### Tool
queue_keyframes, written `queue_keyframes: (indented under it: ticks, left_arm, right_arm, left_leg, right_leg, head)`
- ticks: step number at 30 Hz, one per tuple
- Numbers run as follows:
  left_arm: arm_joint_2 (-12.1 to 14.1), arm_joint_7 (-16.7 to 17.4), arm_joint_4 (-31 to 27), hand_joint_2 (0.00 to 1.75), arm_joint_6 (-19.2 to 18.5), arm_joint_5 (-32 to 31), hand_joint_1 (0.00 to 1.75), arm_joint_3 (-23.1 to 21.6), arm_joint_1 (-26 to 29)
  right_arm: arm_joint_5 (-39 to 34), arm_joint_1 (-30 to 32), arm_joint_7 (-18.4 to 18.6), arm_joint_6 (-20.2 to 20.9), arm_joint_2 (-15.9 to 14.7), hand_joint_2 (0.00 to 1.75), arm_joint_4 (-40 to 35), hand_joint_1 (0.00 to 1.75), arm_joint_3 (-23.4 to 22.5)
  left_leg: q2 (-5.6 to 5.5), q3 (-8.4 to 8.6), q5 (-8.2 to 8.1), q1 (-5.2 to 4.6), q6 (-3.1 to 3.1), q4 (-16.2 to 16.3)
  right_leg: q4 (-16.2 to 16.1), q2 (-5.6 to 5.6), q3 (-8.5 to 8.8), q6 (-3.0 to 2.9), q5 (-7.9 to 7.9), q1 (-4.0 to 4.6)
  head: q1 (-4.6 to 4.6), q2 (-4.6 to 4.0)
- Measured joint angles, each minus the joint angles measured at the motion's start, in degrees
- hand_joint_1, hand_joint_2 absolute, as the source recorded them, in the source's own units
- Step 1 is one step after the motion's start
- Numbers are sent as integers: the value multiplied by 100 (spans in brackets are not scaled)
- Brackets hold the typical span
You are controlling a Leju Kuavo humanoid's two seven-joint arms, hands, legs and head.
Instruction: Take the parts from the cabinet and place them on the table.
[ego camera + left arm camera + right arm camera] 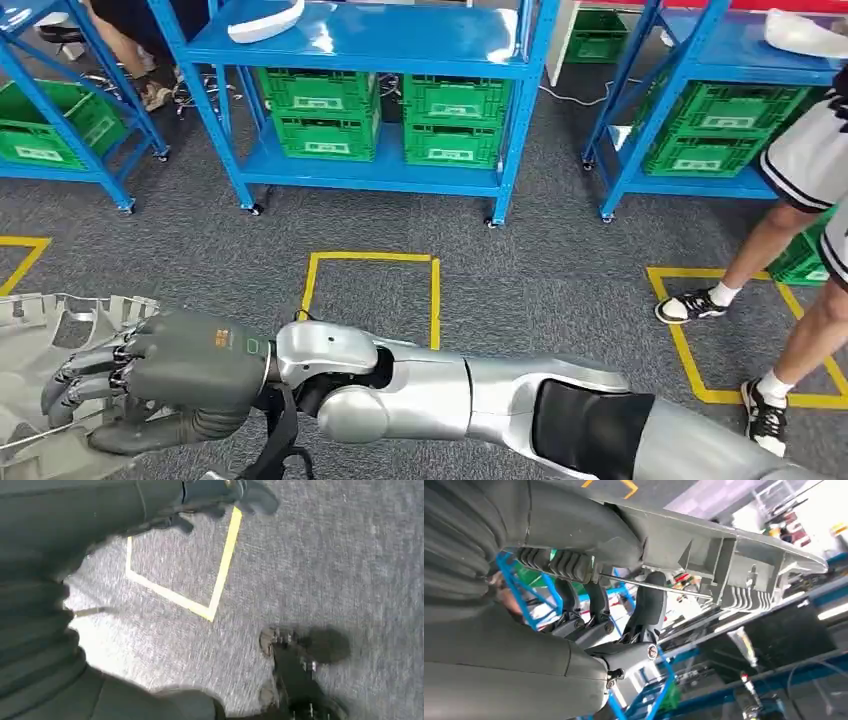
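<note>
Grey part, gripped by right hand

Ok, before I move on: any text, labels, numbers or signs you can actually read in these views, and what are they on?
None can be read.
White labels on the green crates on the blue shelves: too small to read.
Small orange mark on the back of the right hand, which grips the grey part: blurred.
Yellow tape squares on the floor: plain outlines, no text.
</note>
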Motion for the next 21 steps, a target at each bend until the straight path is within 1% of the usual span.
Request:
queue_keyframes:
  ticks: [1, 2, 3, 4, 5, 6, 7, 8, 9, 10, 11, 12, 13, 14, 15, 16, 17, 18, 19, 20, 21]
  left_arm:
    - [0, -2, 0, 175, 0, 0, 0, 2, -13]
    - [0, -2, 0, 175, 0, -9, 0, 0, -15]
    - [0, -2, 2, 175, -2, -20, 0, 0, -11]
    - [0, 2, 2, 175, -2, -35, 0, 0, -4]
    - [0, 4, 2, 175, -2, -48, 0, 0, -1]
    - [0, 7, 2, 175, -2, -50, 0, 0, -4]
    - [-2, 7, 2, 175, -2, -50, 0, 0, -13]
    - [0, 7, 0, 175, -4, -50, 0, 0, -29]
    - [2, 7, -2, 175, -7, -50, 0, 0, -28]
    - [2, 7, -2, 175, -18, -50, 0, 2, -15]
    - [2, 9, 2, 175, -17, -50, 0, 0, -8]
    - [24, 13, 7, 175, -20, -50, 0, 0, -2]
    - [17, 13, 9, 175, -26, -50, 0, 0, -2]
    - [15, 11, 7, 175, -28, -48, 0, 0, -11]
    - [17, 13, 7, 175, -35, -48, 0, 0, -27]
    - [17, 13, 7, 175, -35, -48, 0, 0, -36]
    - [17, 13, 7, 175, -37, -48, 0, 0, -37]
    - [17, 18, 7, 175, -37, -46, 0, 0, -31]
    - [17, 28, 7, 175, -37, -44, 0, 0, -21]
    - [24, 28, 7, 175, -37, -42, 0, 0, -13]
    - [26, 31, 7, 175, -37, -37, 0, 0, -14]
  right_arm:
    - [0, 1, 0, 0, -18, 175, 0, 175, -2]
    - [0, 2, 0, 0, -26, 175, 0, 175, -2]
    - [0, 4, 0, 0, -39, 175, 0, 175, -2]
    - [0, 4, 0, 0, -48, 175, 0, 175, -2]
    - [0, 3, -2, 2, -50, 175, 0, 175, -2]
    - [0, 2, -4, 0, -52, 175, 0, 175, -4]
    - [0, 1, -9, 0, -52, 175, 0, 175, -7]
    - [0, -2, -18, 2, -55, 175, 0, 175, -9]
    - [0, -4, -20, 2, -61, 175, 0, 175, -17]
    - [-2, -8, -28, 4, -61, 175, 0, 175, -20]
    - [-7, -17, -31, 9, -61, 175, 0, 175, -17]
    - [-13, -46, -44, 18, -50, 175, 0, 175, -15]
    - [-28, -73, -50, 26, -37, 175, 4, 175, -11]
    - [-44, -97, -59, 31, -35, 175, 4, 175, -13]
    - [-50, -103, -59, 35, -35, 175, 4, 175, -13]
    - [-57, -102, -59, 41, -35, 175, 9, 175, -9]
    - [-61, -101, -57, 48, -35, 175, 13, 175, -2]
    - [-63, -101, -53, 50, -35, 175, 13, 175, 4]
    - [-63, -101, -42, 52, -35, 175, 13, 175, 9]
    - [-66, -101, -39, 55, -35, 175, 13, 175, 9]
    - [-70, -103, -39, 57, -33, 175, 13, 175, 9]
  left_leg:
    - [-76, -28, 11, -5, 9, 3]
    - [-158, -56, 25, -7, 3, 14]
    - [-240, -76, 32, -6, -8, 26]
    - [-317, -90, 40, -2, -20, 40]
    - [-398, -100, 51, 3, -38, 57]
    - [-466, -107, 57, 5, -51, 74]
    - [-523, -130, 66, 20, -75, 85]
    - [-586, -165, 76, -14, -130, 110]
    - [-619, -192, 107, 2, -177, 86]
    - [-668, -198, 135, 16, -221, 51]
    - [-715, -199, 168, 28, -270, 13]
    - [-728, -246, 179, 23, -300, 14]
    - [-437, -281, 95, -3, -311, 109]
    - [-206, -411, -120, -10, -332, 411]
    - [-127, -581, -340, -3, -351, 813]
    - [-92, -757, -537, 0, -369, 1233]
    - [-77, -895, -667, 0, -380, 1579]
    - [-68, -931, -674, 0, -385, 1715]
    - [-55, -814, -556, -1, -377, 1565]
    - [-17, -572, -357, -2, -360, 1174]
    - [75, -258, -141, -10, -334, 641]
  right_leg:
    - [429, 23, -201, 11, -180, -1]
    - [715, 30, -341, 17, -255, 0]
    - [733, 33, -349, 12, -193, -2]
    - [513, 43, -238, -4, -29, -4]
    - [108, 77, -25, -23, 200, -9]
    - [-385, 153, 236, -45, 431, -18]
    - [-790, 440, 422, -80, 458, -46]
    - [-838, 458, 430, -79, 459, -25]
    - [-829, 382, 406, -98, 476, -31]
    - [-826, 351, 399, -129, 488, 7]
    - [-833, 305, 399, -166, 508, 20]
    - [-901, 224, 407, -228, 554, -34]
    - [-924, 153, 417, -265, 580, -38]
    - [-930, 96, 412, -306, 587, -31]
    - [-930, 18, 408, -317, 587, -16]
    - [-929, -61, 403, -325, 583, -5]
    - [-927, -136, 395, -329, 581, 3]
    - [-922, -210, 390, -329, 581, 10]
    - [-917, -275, 389, -329, 580, 16]
    - [-914, -343, 390, -328, 577, 22]
    - [-905, -407, 396, -322, 569, 27]
  head:
    - [0, 0]
    - [0, 0]
    - [0, 0]
    - [2, 0]
    - [0, 0]
    - [2, 0]
    - [-2, 0]
    - [-2, 0]
    - [0, 0]
    - [4, 0]
    - [2, 0]
    - [4, 0]
    - [-21, 0]
    - [-61, 0]
    - [-63, 0]
    - [-61, 0]
    - [-63, 0]
    - [-61, 0]
    - [-63, 0]
    - [-63, 0]
    - [-61, 0]
